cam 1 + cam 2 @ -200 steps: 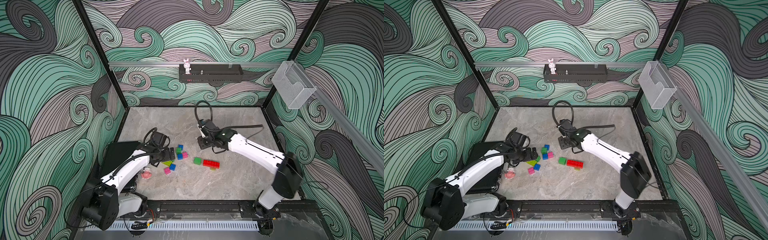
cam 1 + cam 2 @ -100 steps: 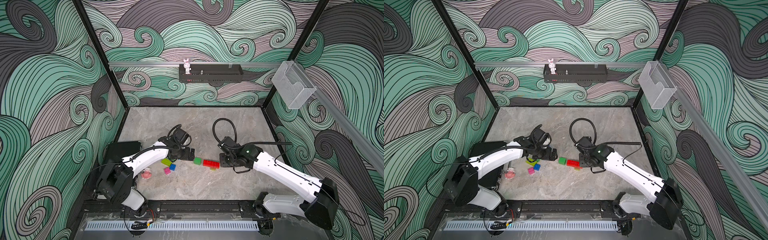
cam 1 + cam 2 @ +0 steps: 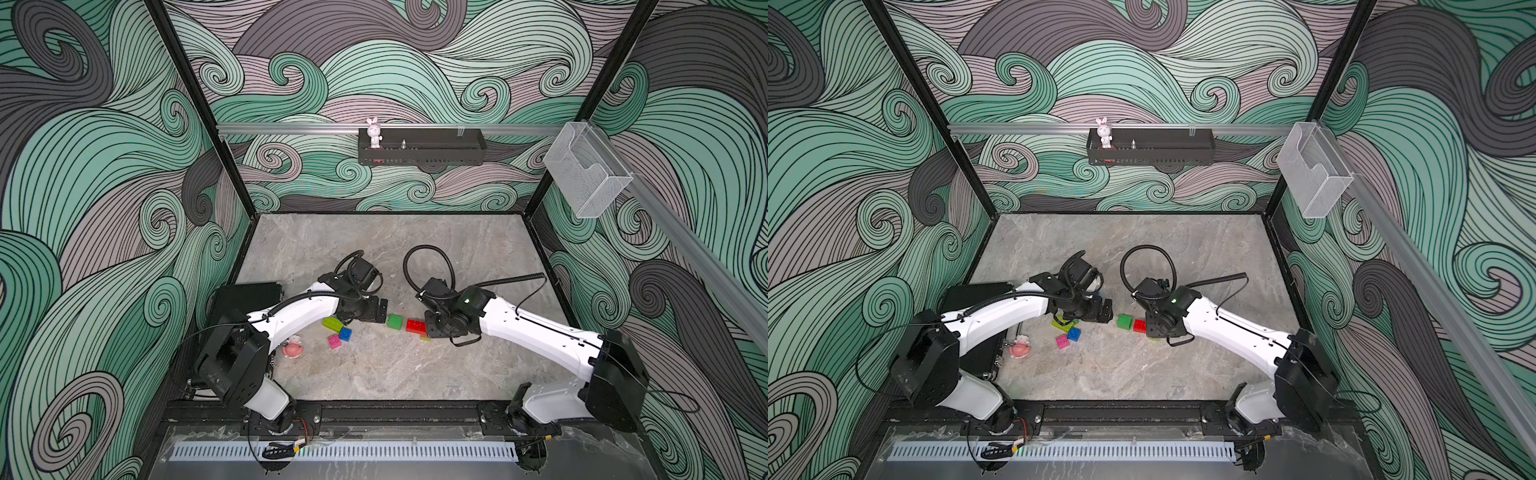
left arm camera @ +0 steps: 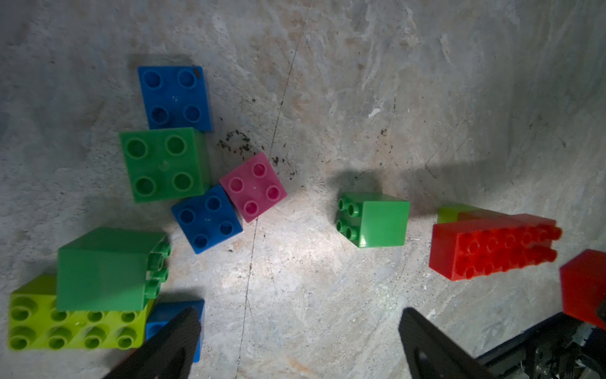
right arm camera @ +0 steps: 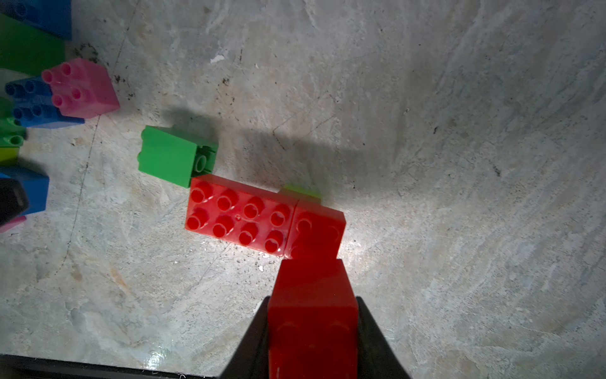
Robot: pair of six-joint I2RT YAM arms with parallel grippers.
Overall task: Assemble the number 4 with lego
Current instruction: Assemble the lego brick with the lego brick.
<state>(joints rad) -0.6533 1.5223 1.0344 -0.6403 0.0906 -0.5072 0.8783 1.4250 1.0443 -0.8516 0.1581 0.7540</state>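
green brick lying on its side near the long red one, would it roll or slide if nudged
The green brick is a flat-faced cube, so it would probably slide, not roll. Its glossy plastic on the smooth table likely skids. Studs face sideways, so a high push might tip it.

No writing, label, brand or number is legible anywhere here.

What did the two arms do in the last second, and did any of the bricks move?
The left gripper, open, moved toward the middle over the brick cluster, near the lone green brick. The right gripper, shut on a red brick, came round from behind the long red brick to its end. No grip changed; nothing lying loose moved.
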